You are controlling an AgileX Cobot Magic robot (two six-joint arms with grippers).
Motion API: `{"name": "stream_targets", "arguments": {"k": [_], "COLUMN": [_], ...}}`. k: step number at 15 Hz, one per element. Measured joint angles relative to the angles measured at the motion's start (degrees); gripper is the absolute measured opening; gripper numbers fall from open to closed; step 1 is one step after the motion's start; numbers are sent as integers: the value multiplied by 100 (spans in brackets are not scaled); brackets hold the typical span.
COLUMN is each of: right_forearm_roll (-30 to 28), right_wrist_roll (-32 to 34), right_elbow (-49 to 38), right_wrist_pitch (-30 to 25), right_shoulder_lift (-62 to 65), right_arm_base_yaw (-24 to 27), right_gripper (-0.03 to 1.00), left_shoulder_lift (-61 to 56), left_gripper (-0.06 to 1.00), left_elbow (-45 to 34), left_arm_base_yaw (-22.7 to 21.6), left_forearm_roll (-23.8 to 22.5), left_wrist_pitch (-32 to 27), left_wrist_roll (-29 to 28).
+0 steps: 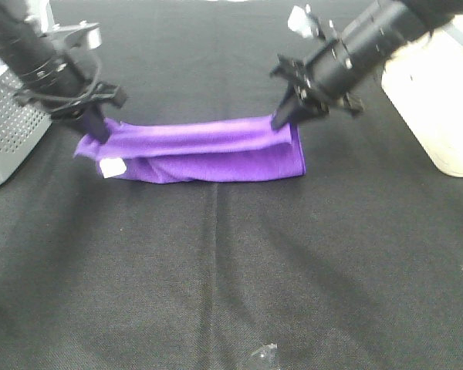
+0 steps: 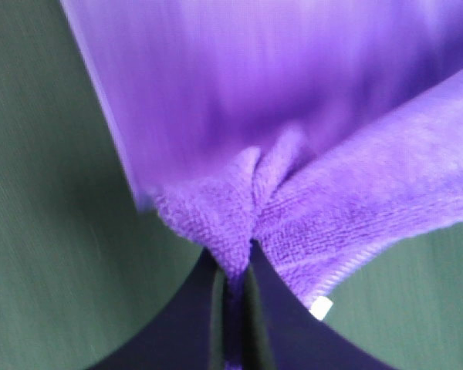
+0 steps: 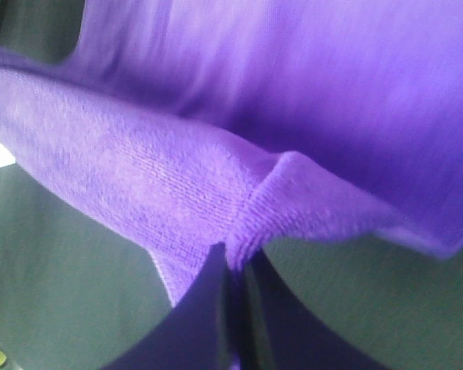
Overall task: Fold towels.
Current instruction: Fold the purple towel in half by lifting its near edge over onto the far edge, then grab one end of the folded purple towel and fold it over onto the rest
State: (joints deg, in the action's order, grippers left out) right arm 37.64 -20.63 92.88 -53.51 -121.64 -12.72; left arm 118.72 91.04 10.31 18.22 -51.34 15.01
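The purple towel point(image 1: 204, 150) lies as a long folded band across the black table, its white tag point(image 1: 112, 167) at the left end. My left gripper point(image 1: 98, 129) is shut on the towel's left far corner; in the left wrist view the cloth point(image 2: 293, 193) is pinched between the dark fingers point(image 2: 185, 324), with the tag point(image 2: 320, 308) beside them. My right gripper point(image 1: 282, 119) is shut on the right far corner; the right wrist view shows the cloth point(image 3: 216, 177) bunched in the fingers point(image 3: 197, 324). Both held edges are lifted well above the table.
A grey perforated box point(image 1: 8, 131) stands at the left edge behind the left arm. A cream-white container point(image 1: 440, 92) stands at the right. The black cloth table point(image 1: 231, 277) stretches toward the front, with small clear objects at the front edge point(image 1: 262, 356).
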Motion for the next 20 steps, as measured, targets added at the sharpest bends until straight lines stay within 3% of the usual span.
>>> {"name": "stream_targets", "arguments": {"k": [6, 10, 14, 20], "right_forearm_roll": [-985, -1364, -1375, -1358], "right_wrist_roll": [710, 848, 848, 848], "right_elbow": [2624, 3088, 3111, 3117], "right_wrist_pitch": [-441, -315, -155, -149], "right_shoulder_lift": [-1570, -2126, -2315, -2315], "right_arm_base_yaw": [40, 40, 40, 40], "right_gripper": [0, 0, 0, 12], "left_shoulder_lift": [1455, 2326, 2630, 2704], "left_gripper": [0, 0, 2, 41], "left_elbow": [1925, 3060, 3289, 3289], "left_arm_base_yaw": [0, 0, 0, 0], "left_forearm_roll": [-109, -103, -97, -103], "left_wrist_pitch": [52, 29, 23, 34], "left_wrist_roll": [0, -29, -126, -218]}}
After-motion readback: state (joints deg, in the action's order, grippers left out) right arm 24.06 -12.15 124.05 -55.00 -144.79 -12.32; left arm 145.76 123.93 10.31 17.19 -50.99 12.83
